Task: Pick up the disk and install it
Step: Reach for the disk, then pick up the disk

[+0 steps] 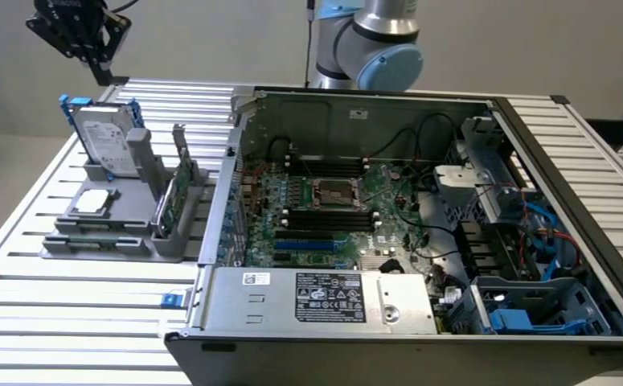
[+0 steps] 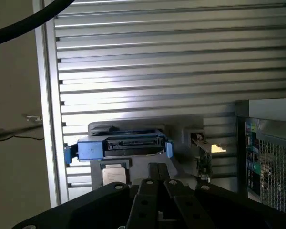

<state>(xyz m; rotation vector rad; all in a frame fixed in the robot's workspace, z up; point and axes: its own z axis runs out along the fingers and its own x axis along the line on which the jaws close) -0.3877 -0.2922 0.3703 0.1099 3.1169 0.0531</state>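
Gripper (image 1: pixel 101 72) (jaws together) well above upright disk (image 1: pixel 108 138)

We see a silver-grey arm (image 1: pixel 367 32), rounded joints, light-blue joint cap (image 1: pixel 388 66). Our tool (image 2: pixel 157 168) is matt black: angular plates, slim paired fingers, small round screws (image 2: pixel 115 187) on the housing. Thick black cable (image 2: pixel 19 26) runs past it.

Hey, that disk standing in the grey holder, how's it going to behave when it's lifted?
Likely stiff: the disk looks like a metal block in a blue carrier, so it shouldn't flex. Probably heavy for its size. It stands on edge in the holder, so a sideways push might tip or jam it; a straight lift seems safer.
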